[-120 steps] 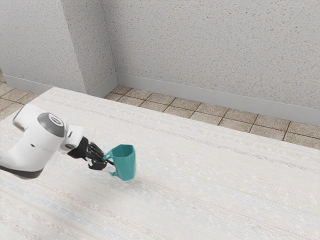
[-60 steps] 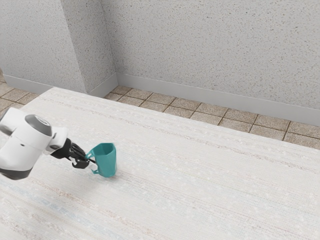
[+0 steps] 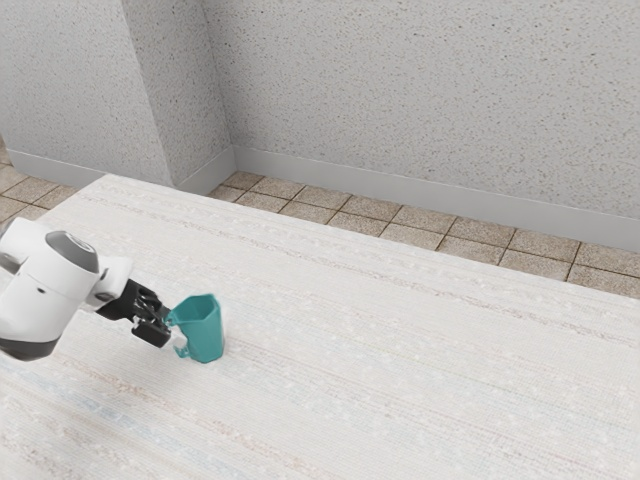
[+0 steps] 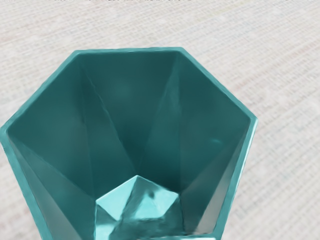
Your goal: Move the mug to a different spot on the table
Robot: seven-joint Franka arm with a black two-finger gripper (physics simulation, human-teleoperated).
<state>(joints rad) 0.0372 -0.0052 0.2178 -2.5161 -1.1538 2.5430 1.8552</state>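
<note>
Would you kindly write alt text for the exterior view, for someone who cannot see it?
The black gripper of a white arm is open at the handle side of an upright teal faceted mug, on or just above a pale table. Speckled walls and floor tiles behind.

Bright, even, diffuse light, inner facets of the mug [image 4: 130,125] softly shaded — pale sheen at its bottom
</note>
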